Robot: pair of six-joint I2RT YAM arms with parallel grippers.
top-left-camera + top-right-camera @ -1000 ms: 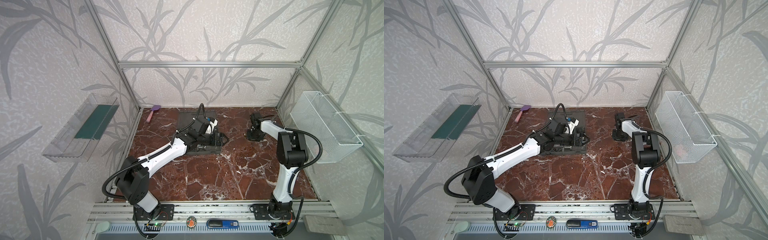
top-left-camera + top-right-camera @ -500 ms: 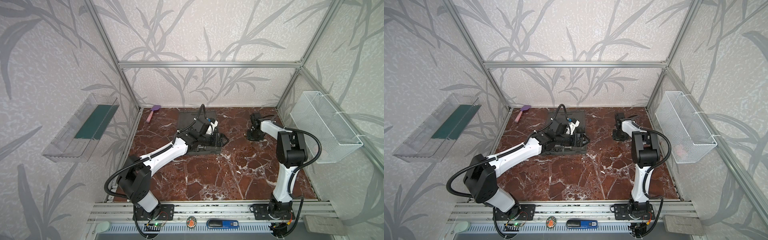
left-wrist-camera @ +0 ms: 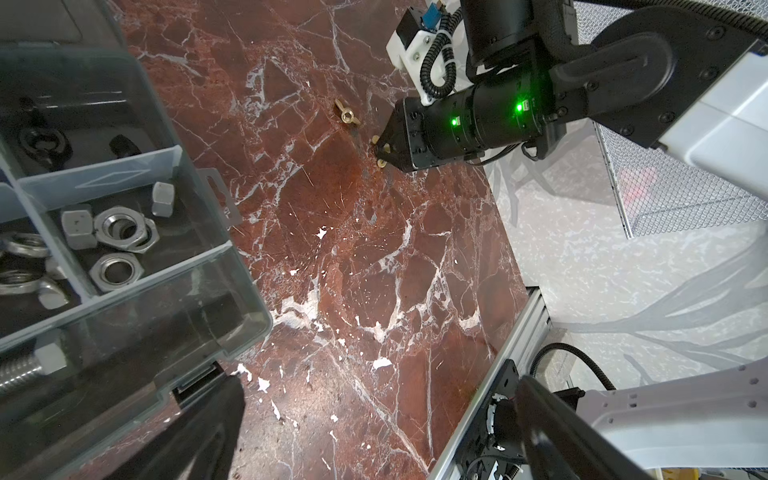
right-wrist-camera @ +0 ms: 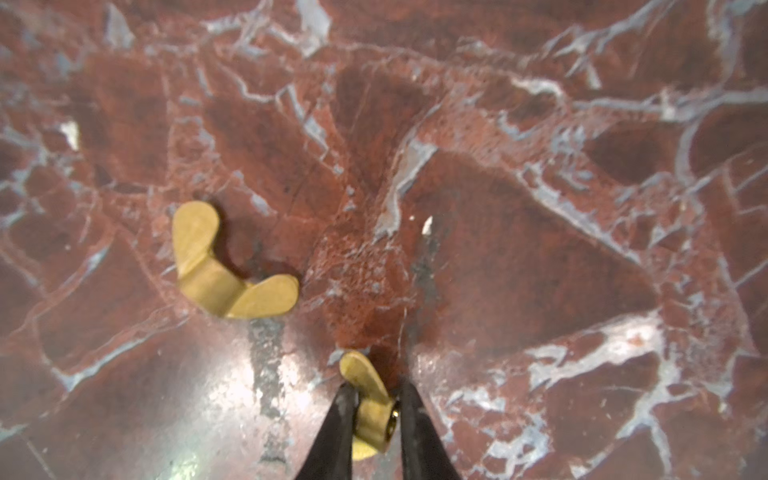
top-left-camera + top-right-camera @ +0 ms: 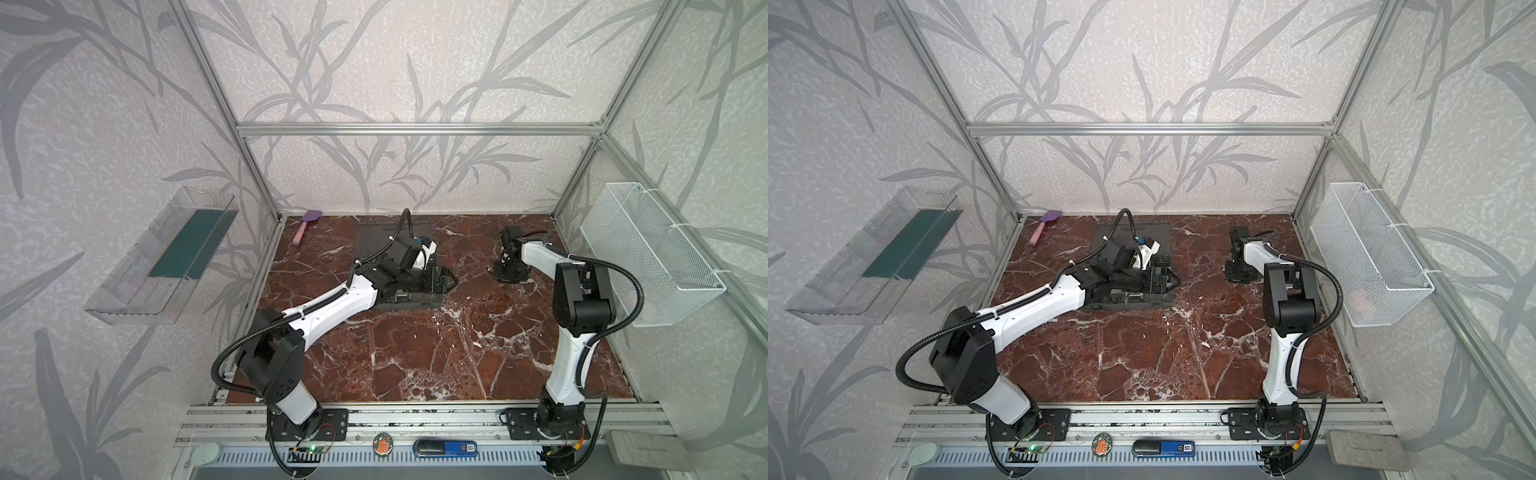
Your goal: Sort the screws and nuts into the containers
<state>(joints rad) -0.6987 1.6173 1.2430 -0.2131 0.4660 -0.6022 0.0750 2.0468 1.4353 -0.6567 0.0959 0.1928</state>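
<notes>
Got left claw (image 3: 376, 386) spread wide, holding nothing, at right edge of organizer case (image 3: 137, 332). Seeing silver hex nuts (image 3: 120, 228) in a case compartment, dark fasteners (image 3: 43, 141) in the next one. Right of case, well apart: seeing one brass wing nut (image 4: 220, 270) loose on bench (image 5: 415, 353). Slightly farther from case, got right claw (image 4: 374, 399) pinching second wing nut (image 4: 371, 415), low over bench.

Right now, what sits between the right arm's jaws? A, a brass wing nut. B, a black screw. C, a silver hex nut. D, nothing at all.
A: in the right wrist view the right arm's jaws pinch a brass wing nut, while a second wing nut lies loose on the marble.
</notes>
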